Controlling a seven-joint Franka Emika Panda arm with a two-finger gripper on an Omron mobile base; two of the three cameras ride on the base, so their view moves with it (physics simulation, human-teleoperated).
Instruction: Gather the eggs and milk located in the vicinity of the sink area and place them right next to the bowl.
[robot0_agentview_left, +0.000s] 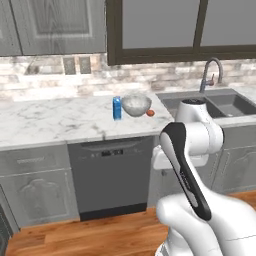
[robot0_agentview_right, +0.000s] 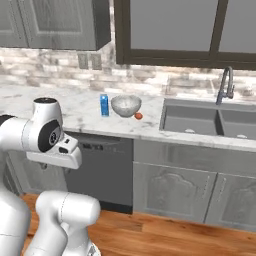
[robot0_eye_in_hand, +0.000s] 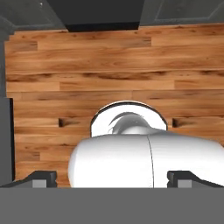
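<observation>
The grey-white speckled bowl (robot0_agentview_left: 136, 107) (robot0_agentview_right: 125, 106) stands on the marble counter, left of the sink (robot0_agentview_left: 231, 104) (robot0_agentview_right: 192, 120). The blue milk (robot0_agentview_left: 117, 108) (robot0_agentview_right: 104, 105) carton is upright close to the bowl's left side. One small orange-brown ball, the eggs (robot0_agentview_left: 150, 113) (robot0_agentview_right: 138, 116), lies close at the bowl's right. My gripper (robot0_eye_in_hand: 113, 179) is open and holds nothing, its fingertips (robot0_eye_in_hand: 43, 178) far apart. It hangs low in front of the counter and points down at the wooden floor, well away from the bowl.
A curved faucet (robot0_agentview_left: 212, 72) (robot0_agentview_right: 226, 85) rises behind the sink. A dark dishwasher front (robot0_agentview_left: 111, 175) (robot0_agentview_right: 107, 170) sits under the counter below the bowl, with grey cabinet doors either side. Wooden floor (robot0_eye_in_hand: 87, 57) lies beneath the hand.
</observation>
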